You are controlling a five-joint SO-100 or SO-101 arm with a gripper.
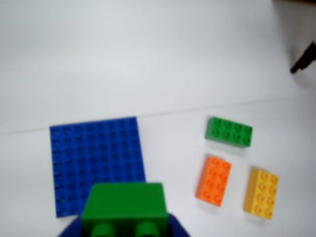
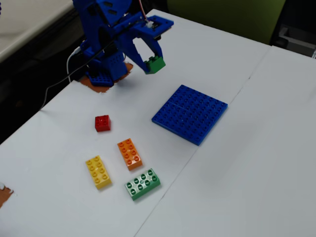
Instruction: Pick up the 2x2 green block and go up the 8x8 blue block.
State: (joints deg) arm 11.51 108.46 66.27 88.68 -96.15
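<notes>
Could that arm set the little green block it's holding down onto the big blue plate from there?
Probably yes. The jaws hold the green block in the air, short of the blue plate. The plate's top is bare and nothing stands between them; the other bricks lie off to the side.

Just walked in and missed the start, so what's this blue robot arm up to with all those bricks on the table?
The arm's pincer is shut on the small green block and holds it in the air, clear of the table. The blue baseplate lies flat with nothing on it, and in the fixed view the block hangs off to its upper left, not over it. The red brick, orange brick, yellow brick and longer green brick sit untouched on the table.
</notes>
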